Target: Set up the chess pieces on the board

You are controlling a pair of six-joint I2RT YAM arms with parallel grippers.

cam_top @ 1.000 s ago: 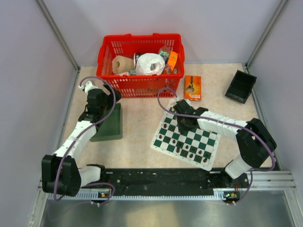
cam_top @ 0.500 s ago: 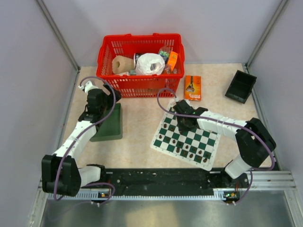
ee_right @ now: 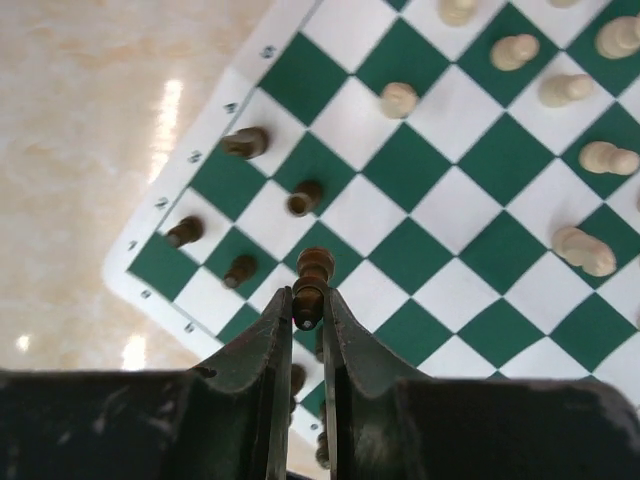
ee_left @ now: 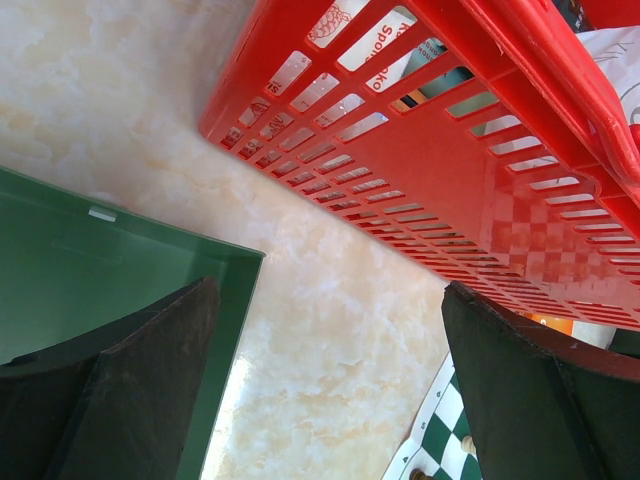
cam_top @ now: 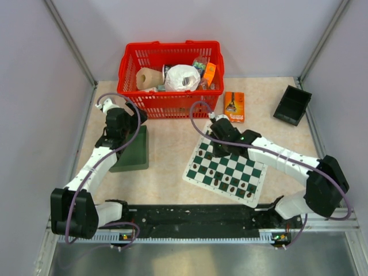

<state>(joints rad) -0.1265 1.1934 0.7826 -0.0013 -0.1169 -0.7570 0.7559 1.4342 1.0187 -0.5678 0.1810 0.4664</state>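
The green and white checked board [cam_top: 227, 169] lies right of centre, with dark and cream chess pieces standing on it. In the right wrist view the board [ee_right: 440, 190] fills most of the frame. My right gripper [ee_right: 308, 305] is shut on a dark brown chess piece [ee_right: 312, 280] and holds it above the board's dark-piece side [cam_top: 221, 146]. Other dark pieces [ee_right: 245, 142] stand along the left edge and cream pieces [ee_right: 565, 90] at the right. My left gripper [cam_top: 118, 123] is open and empty over the dark green tray [ee_left: 60, 270], its fingers [ee_left: 150, 390] wide apart.
A red basket [cam_top: 171, 77] of items stands at the back, close over the left gripper [ee_left: 480, 150]. An orange packet [cam_top: 234, 107] lies behind the board. A black tray [cam_top: 292, 104] sits at the back right. The dark green tray [cam_top: 132, 150] lies at the left.
My right arm has stretched out and its gripper has shifted slightly left and back over the board's far corner, still holding the dark piece. The left arm has not moved.
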